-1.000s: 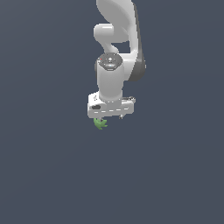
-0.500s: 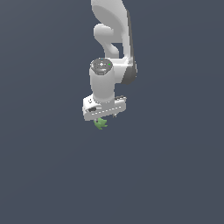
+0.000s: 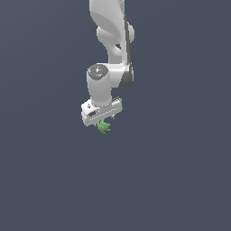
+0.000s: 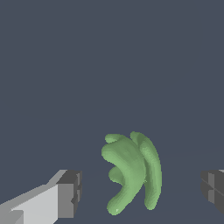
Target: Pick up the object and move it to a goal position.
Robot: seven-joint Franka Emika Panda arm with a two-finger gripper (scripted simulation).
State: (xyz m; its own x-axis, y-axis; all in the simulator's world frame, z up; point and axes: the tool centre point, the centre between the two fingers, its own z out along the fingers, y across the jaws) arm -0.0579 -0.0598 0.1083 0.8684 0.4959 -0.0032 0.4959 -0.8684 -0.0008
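Observation:
The object [image 3: 103,127] is a small bright green piece with curved, leaf-like lobes. In the exterior view it sits just under the white gripper [image 3: 103,122], at the end of the arm reaching down from above. In the wrist view the object [image 4: 130,173] lies between the two dark fingertips [image 4: 70,192], with a clear gap on each side. The gripper [image 4: 140,190] is open and straddles the object without touching it. A small part of a fingertip shows just below the hand in the exterior view.
Plain dark grey ground [image 3: 180,180] fills both views. The white arm [image 3: 110,36] rises to the upper edge of the exterior view. No other objects or markers show.
The arm and gripper have shifted toward the exterior view's left and slightly lower. The green object has stayed where it was, now centred under the hand.

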